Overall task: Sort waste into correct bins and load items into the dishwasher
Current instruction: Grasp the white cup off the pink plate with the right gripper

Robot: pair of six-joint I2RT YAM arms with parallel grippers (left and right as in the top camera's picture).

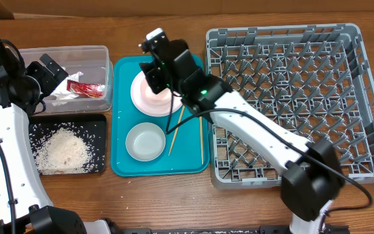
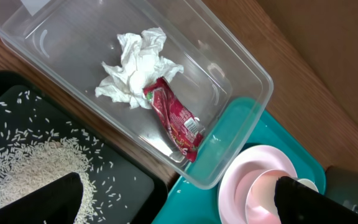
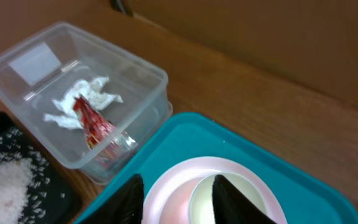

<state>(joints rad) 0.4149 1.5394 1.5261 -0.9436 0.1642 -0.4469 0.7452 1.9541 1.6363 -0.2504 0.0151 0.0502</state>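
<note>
Overhead first; where does the waste lie?

Upper left of the frame; the crumpled tissue (image 2: pixel 135 68) and the red wrapper (image 2: pixel 174 116) lie touching in the clear tub (image 1: pixel 99 51); below it the rice (image 1: pixel 63 149) is heaped in the black tray (image 1: pixel 100 123).

And the dishes?

Middle of the frame, on the teal tray (image 1: pixel 184 162); the pink plate (image 1: pixel 141 100) sits at its upper end, a pale bowl (image 1: pixel 145 142) below it, two chopsticks (image 1: pixel 200 140) to the right; the dish rack (image 1: pixel 291 97) fills the right side of the worktop (image 1: pixel 174 201).

The jaws?

Right gripper (image 3: pixel 178 179) hangs over the plate; its jaws stand partway apart, one finger by the plate's left rim, the other over a pale vessel (image 3: pixel 257 196) sitting on the plate; whether they grasp anything I cannot tell; left gripper (image 2: pixel 176 180) is at the upper left, over the tub, jaws released wide, nothing between them.
</note>
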